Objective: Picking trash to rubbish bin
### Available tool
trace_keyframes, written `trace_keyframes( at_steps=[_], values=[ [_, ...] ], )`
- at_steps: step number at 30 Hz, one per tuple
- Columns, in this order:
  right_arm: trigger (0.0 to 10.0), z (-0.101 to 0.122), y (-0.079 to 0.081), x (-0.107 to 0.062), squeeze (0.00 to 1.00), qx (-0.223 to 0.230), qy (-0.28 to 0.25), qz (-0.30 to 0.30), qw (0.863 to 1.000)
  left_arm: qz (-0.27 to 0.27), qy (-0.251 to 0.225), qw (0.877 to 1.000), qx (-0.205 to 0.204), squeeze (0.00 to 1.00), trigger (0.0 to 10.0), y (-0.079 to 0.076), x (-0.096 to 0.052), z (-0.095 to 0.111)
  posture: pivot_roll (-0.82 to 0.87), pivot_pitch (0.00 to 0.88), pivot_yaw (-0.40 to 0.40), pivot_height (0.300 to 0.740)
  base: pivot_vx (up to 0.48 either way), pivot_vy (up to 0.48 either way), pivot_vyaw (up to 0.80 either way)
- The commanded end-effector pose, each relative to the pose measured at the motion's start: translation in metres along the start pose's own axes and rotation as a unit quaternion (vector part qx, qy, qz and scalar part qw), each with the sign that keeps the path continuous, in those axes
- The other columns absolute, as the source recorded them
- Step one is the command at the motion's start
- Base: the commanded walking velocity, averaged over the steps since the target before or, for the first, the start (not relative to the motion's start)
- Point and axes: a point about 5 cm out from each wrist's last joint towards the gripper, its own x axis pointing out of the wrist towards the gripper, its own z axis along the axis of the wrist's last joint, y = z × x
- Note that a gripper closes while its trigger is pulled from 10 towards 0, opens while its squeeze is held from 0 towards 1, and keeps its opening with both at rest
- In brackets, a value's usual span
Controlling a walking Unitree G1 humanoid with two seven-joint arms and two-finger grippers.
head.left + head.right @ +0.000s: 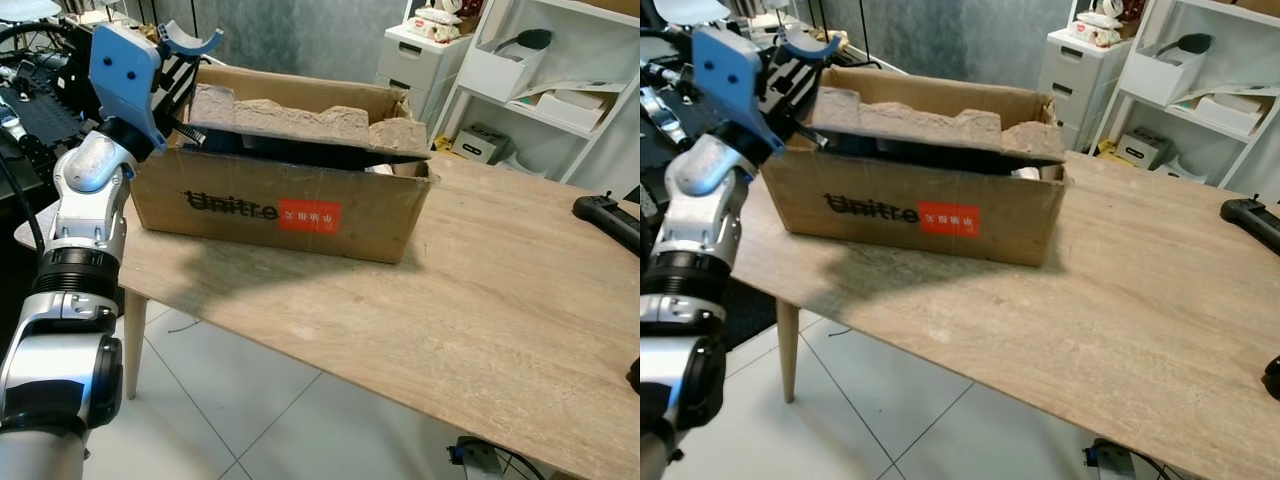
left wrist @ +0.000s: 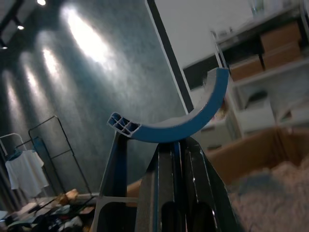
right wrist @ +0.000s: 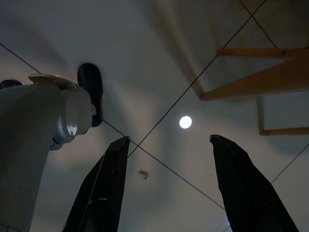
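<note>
Meanwhile, the left gripper (image 1: 178,62) clamps a curved blue plastic offcut (image 1: 125,70) at the near-left corner of the Unitree cardboard box (image 1: 290,205) serving as the bin on the wooden table (image 1: 480,300). The offcut's long axis lies roughly crosswise, its arc above the fingertips, and the box opening, with moulded pulp packing (image 1: 300,118) inside, lies just to the gripper's right. The right gripper (image 3: 169,188) hangs idle, fingers spread, over the tiled floor (image 3: 159,58).

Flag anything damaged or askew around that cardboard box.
The cardboard box has a torn, crumpled right corner by its flap. A moulded pulp insert lies tilted across its open top rather than seated flat. The left gripper holds a curved blue plastic piece at the box's left end.
</note>
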Motion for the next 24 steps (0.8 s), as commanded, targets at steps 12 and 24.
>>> trace_keyframes(
  at_steps=[12,24],
  values=[
    [10.0,-0.005,0.001,0.000,0.00,0.002,0.007,0.004,1.000,0.047,-0.057,0.997,0.015,0.00,10.0,0.032,0.005,0.032,0.01,0.082,-0.036,0.740,0.000,0.000,0.00],
    [10.0,-0.009,0.004,-0.001,0.00,0.004,0.010,0.006,1.000,-0.129,-0.127,0.980,-0.079,0.00,10.0,-0.047,0.040,0.043,-0.01,0.089,-0.027,0.740,0.000,0.000,0.00]
  ],
)
